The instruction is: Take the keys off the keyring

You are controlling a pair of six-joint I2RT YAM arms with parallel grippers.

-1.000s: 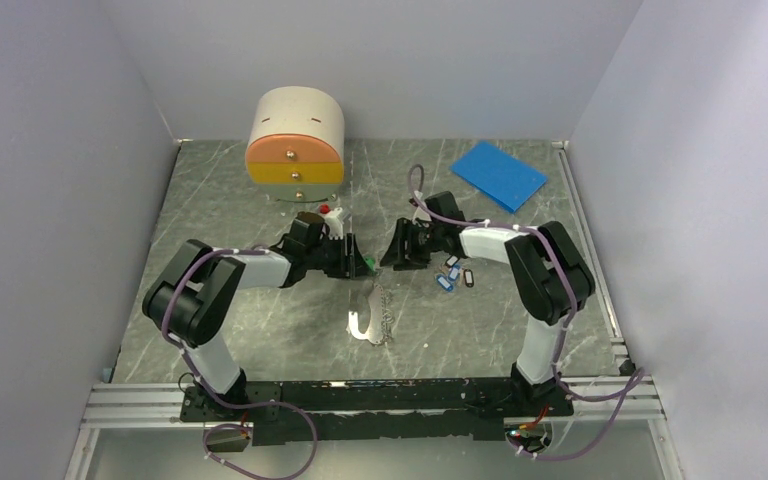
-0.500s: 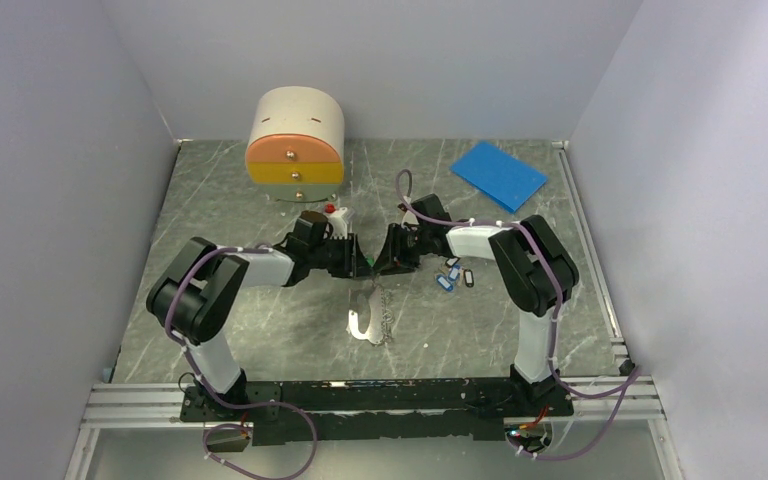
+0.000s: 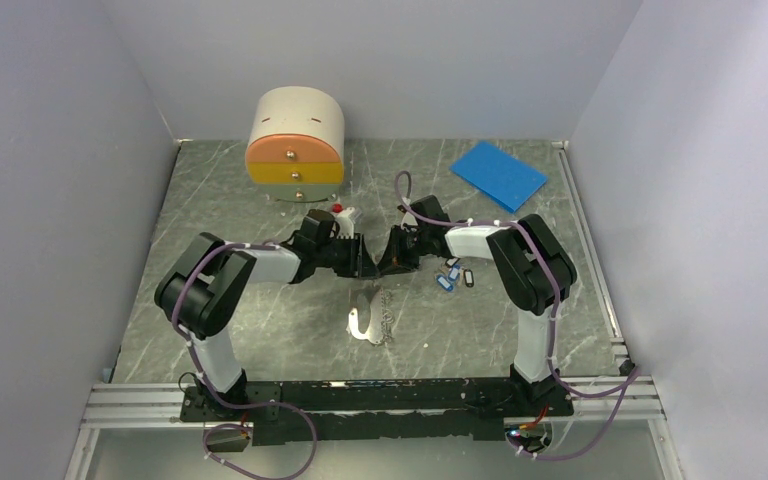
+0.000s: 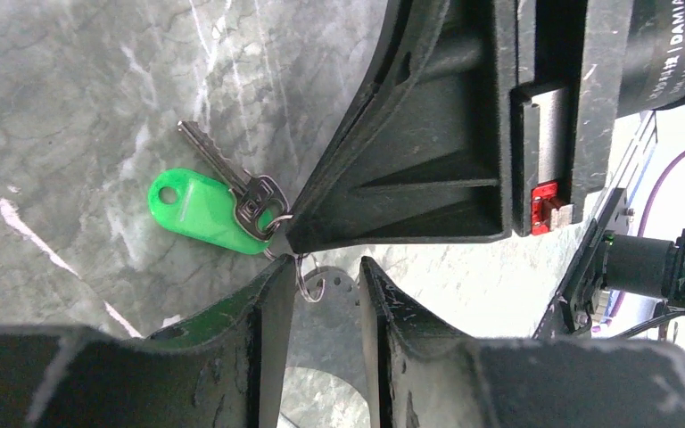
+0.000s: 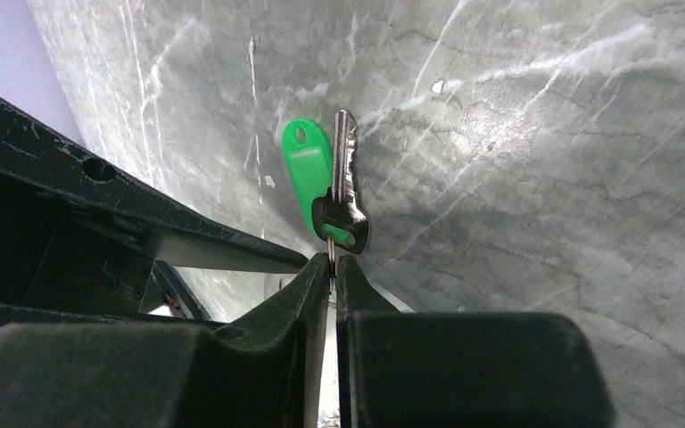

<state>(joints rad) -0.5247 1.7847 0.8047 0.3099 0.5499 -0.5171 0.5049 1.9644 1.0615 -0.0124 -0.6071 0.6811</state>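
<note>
– Where are the keys (image 4: 201, 209)?
– On the keyring (image 3: 387, 320). The right pincer (image 5: 332, 265) is clenched on it; the left pincer (image 4: 325, 272) is released, just beside.
– And the drawer box (image 3: 296, 140)?
– Drawers closed, insides hidden.

On the table (image 3: 250, 320), drawers (image 3: 296, 148) are standing at the back left and a sheet (image 3: 498, 173) is lying at the back right. The left fingers (image 3: 358, 263) and right fingers (image 3: 392, 256) are sitting tip to tip at the middle, just left of small tags (image 3: 452, 275) that are lying on the table. The keys (image 4: 218, 203) are sitting right at both sets of tips. The keyring (image 3: 385, 318) is held at the right fingertips, with a plate (image 3: 362, 320) lying just on the near side of it.
</note>
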